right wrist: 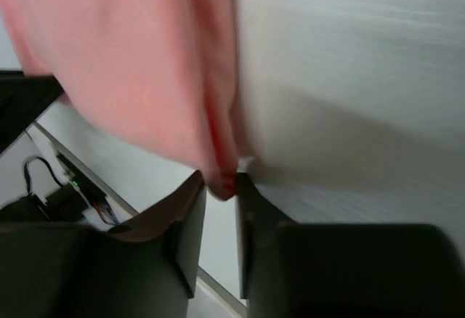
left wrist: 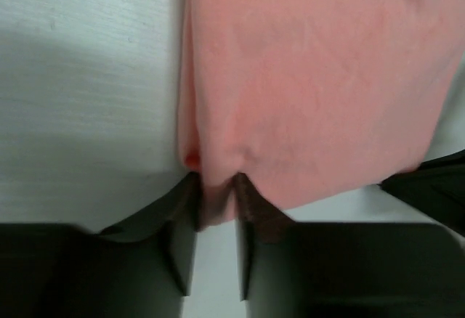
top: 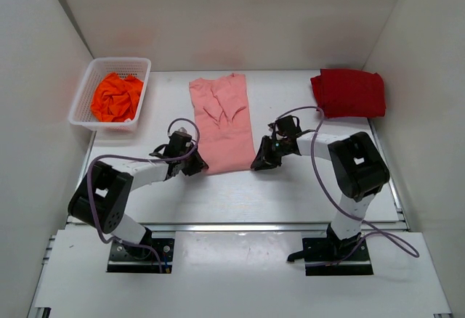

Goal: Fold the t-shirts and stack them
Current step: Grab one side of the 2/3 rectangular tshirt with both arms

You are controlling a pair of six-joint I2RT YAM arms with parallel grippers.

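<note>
A soft, plain-cloth salmon-pink t-shirt (top: 221, 122) lies flat in the middle of the smooth white table (top: 305, 187). It forms a long narrow rectangle running from far to near. Creased flaps, probably the sleeves, are turned in over its far half.

The black two-fingered left tool (top: 195, 162) sits at the near left corner of this shirt. In the left wrist view, the left tool (left wrist: 216, 187) is clamped on a small bunch of the shirt's hem (left wrist: 312, 78), the cloth puckering between the dark fingers. The right tool (top: 260, 160) sits at the near right corner. Its wrist view is blurred, but the right tool (right wrist: 220, 187) appears to pinch a folded tip of the pink edge (right wrist: 123, 64) in the same way.

A dark red t-shirt (top: 349, 93) lies at the far right of the table, folded into a thick, roughly square pad with slightly wavy edges. It is well apart from the pink one. A bright orange t-shirt (top: 116, 96) is crumpled into a wrinkled heap inside the white plastic lattice basket (top: 109, 61), which stands at the far left corner.
</note>
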